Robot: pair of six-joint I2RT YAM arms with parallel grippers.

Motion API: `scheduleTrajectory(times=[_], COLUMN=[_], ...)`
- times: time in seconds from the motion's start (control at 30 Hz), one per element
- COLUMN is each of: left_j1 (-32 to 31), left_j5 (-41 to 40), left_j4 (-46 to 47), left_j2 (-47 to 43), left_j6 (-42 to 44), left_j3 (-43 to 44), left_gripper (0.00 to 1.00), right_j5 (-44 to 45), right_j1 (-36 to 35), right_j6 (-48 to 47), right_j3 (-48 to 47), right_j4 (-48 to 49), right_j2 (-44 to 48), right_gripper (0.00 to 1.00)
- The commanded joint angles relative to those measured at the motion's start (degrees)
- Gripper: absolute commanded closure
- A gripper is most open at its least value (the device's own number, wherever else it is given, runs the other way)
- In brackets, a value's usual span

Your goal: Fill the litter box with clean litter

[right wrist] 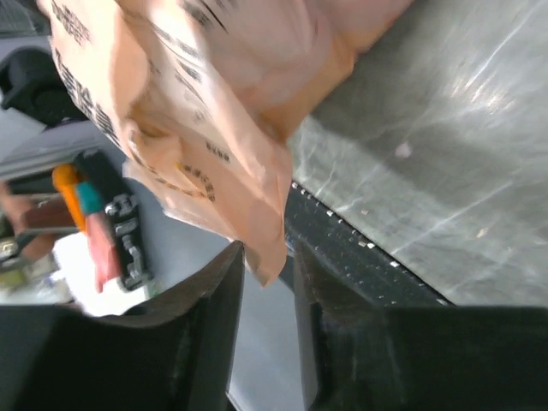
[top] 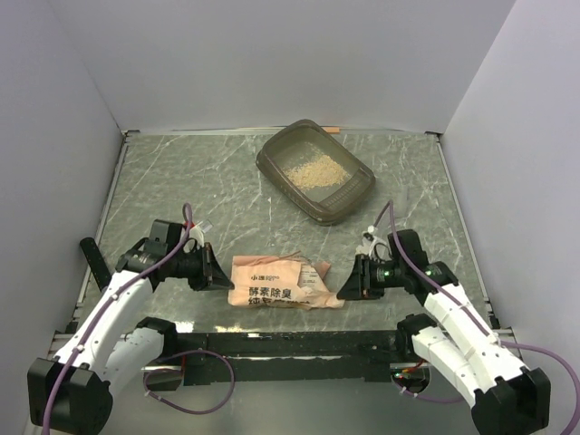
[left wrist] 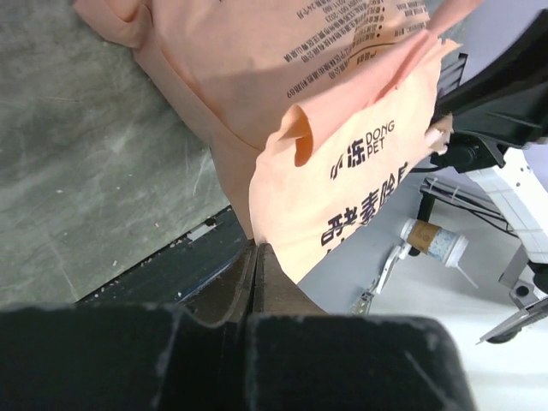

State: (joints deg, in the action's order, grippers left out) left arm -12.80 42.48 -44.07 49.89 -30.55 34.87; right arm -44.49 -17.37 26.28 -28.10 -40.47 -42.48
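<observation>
- Bag [top: 285,283] is held up near the near edge of the worktop [top: 181,181]. Its long axis runs left-right, parallel to that edge, with one arm at each end.
- Left gripper [left wrist: 257,248]: fingers are pressed together with no gap, and the bag's thin edge runs down into the seam between them. It reads as a pinch on the bag's left end.
- Right gripper [right wrist: 268,253]: fingers stand a narrow gap apart. A corner of the bag hangs in that gap, and neither pad visibly presses it, so I judge it as not clamped.
- Litter box [top: 315,172] sits toward the far edge, a bit right of centre and well apart from the bag. Its long axis is diagonal, from far-left to near-right.
- Litter [top: 313,170]: a pale heap sits in the middle of the box, and the floor around it is partly bare. The fill looks partial.
- Key relation: the box lies straight beyond the bag, away from both sets of fingers. Its near-right corner points toward the right arm, so the right arm is the nearer one.
- Judgement: with only the left end pinched, a higher lift would let the bag hang from that end. Which end is the mouth can't be told from these views.
</observation>
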Motion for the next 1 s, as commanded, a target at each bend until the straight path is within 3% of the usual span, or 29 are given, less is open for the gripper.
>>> scheduleTrajectory(times=[0.0,0.13,0.27,0.43,0.67,0.97], left_j1=[0.7,0.8,0.8,0.8,0.8,0.8], left_j5=[-3.4,-3.3,-2.8,-2.3,-1.3,-0.7], left_j4=[-0.2,-0.3,0.0,-0.3,0.7,1.6], left_j2=[0.5,1.0,1.7,2.1,1.8,1.4], left_j6=[1.6,2.1,2.3,2.7,2.4,2.6], left_j3=[3.0,4.1,4.8,6.2,5.0,3.7], left_gripper=[0.99,0.99,0.99,0.99,0.99,0.99], right_j5=[9.4,12.0,13.8,20.7,37.1,51.3], right_j1=[0.2,-4.5,-15.4,-34.2,-51.6,-60.9], right_j6=[-4.7,-11.8,-16.3,-19.9,-24.8,-31.9], right_j3=[-11.5,-21.0,-29.3,-31.8,-32.8,-29.9], right_j4=[-5.5,-7.5,-8.8,-4.6,-0.4,8.7], right_j2=[-0.9,-2.0,-5.9,-9.1,-15.3,-19.2], right_gripper=[0.57,0.55,0.54,0.49,0.45,0.4])
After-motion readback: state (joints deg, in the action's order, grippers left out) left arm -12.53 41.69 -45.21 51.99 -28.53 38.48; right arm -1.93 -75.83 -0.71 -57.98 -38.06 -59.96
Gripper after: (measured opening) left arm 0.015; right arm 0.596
